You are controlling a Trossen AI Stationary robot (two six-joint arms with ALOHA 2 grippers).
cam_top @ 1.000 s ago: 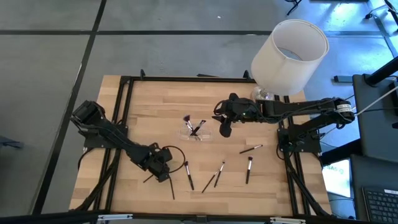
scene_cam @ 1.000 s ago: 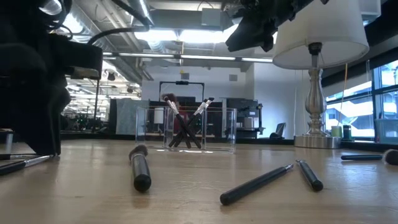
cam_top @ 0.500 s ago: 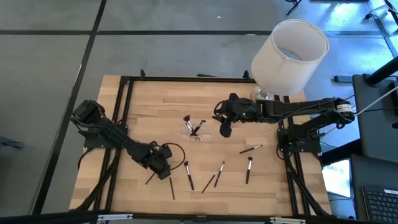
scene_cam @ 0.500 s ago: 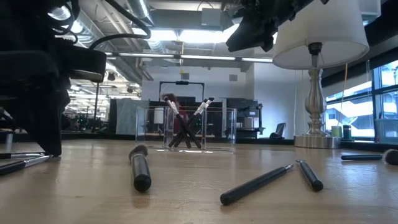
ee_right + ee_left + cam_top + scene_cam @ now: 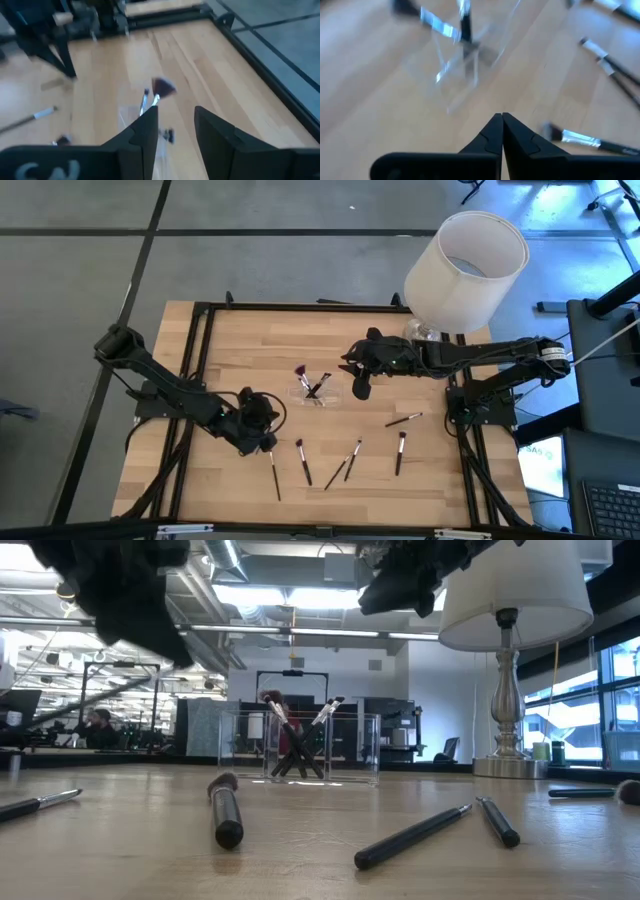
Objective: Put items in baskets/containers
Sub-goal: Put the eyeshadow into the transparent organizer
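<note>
Left pincer (image 5: 502, 131) pressed together, holding a brush, up off the worktop (image 5: 240, 350). Clear cup (image 5: 465, 55) with brushes (image 5: 465, 27) just ahead. Right pincer (image 5: 175, 131) apart and empty, above the cup.

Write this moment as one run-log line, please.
left hand shut, raised | right hand open above clear holder | six brushes loose on table

The bench (image 5: 250, 340) was pale wood in jointed strips, smooth with a soft sheen, edged by a black metal frame (image 5: 300, 307). The holder (image 5: 298, 747) was clear, glossy plastic, its walls catching glints. The brushes (image 5: 224, 808) had dark matt handles, some with bright metal ferrules (image 5: 576, 137), and soft bristle tips. The lampshade (image 5: 466, 270) looked like smooth white matt fabric or paper, on a polished metal stem (image 5: 507, 690). The left end effector (image 5: 502, 131) had matt black plastic fingers; the right end effector (image 5: 175, 132) looked the same.
</note>
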